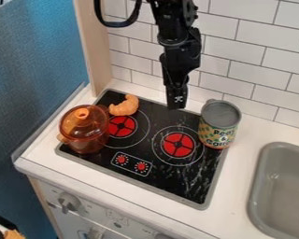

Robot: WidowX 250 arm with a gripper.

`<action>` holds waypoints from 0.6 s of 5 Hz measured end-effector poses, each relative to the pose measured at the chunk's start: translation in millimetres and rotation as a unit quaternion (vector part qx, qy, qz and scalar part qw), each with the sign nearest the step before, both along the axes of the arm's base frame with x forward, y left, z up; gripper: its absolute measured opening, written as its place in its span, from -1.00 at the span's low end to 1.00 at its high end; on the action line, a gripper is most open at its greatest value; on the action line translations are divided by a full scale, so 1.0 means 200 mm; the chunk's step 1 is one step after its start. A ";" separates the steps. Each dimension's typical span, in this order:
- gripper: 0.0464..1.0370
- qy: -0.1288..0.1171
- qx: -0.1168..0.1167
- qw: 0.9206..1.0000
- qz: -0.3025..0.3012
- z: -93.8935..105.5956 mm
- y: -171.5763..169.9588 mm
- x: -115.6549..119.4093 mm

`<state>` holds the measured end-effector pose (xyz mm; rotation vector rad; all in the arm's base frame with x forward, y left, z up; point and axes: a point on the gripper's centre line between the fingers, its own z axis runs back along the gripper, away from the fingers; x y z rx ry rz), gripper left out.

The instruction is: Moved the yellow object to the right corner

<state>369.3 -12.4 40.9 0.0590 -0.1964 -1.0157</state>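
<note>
My gripper (177,102) hangs above the back edge of the stove, between the croissant-shaped piece and the can. The orange-yellow croissant-shaped piece (124,105) lies at the stove's back left, just behind the left red burner and apart from the gripper. At the stove's right side, a can (219,125) with a green and yellow label stands upright, right of the gripper.
A translucent orange pot with a lid (84,130) stands on the stove's left side. The black stovetop (177,179) has two red burners. A grey sink (262,186) lies to the right, and a tiled wall rises behind.
</note>
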 end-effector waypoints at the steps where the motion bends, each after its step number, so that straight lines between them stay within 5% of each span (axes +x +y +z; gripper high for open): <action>1: 0.93 0.018 0.000 1.000 0.002 -0.06 0.00 -0.02; 3: 0.93 0.020 -0.018 0.991 0.131 -0.10 0.17 -0.04</action>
